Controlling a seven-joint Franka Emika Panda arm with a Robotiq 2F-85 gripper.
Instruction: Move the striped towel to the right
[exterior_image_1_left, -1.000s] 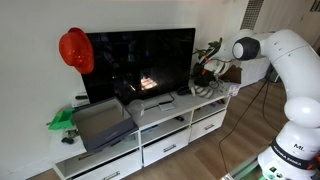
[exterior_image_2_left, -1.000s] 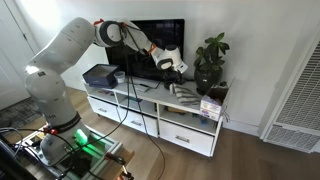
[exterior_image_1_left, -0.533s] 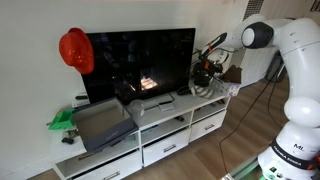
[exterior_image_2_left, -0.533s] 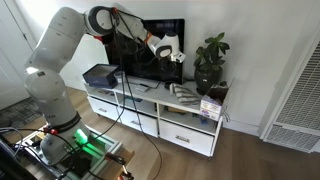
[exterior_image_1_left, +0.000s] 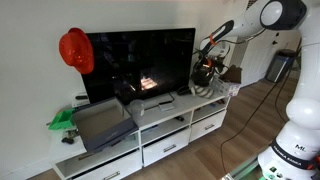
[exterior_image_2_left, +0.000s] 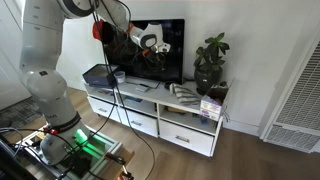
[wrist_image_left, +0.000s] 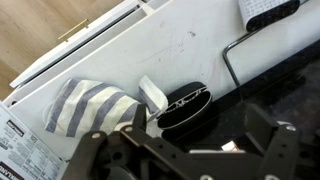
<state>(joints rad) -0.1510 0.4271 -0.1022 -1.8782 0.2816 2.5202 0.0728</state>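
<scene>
Seemingly empty, the tool hangs well clear of the striped towel.

Big black TV sits on the white worktop with a red helmet hanging off one top corner. A grey bin sits at that same end, with some green thing just beside it. Down the other end there's a leafy potted plant, a printed cardboard box near the worktop's edge, and a white vent low on the wall.
</scene>
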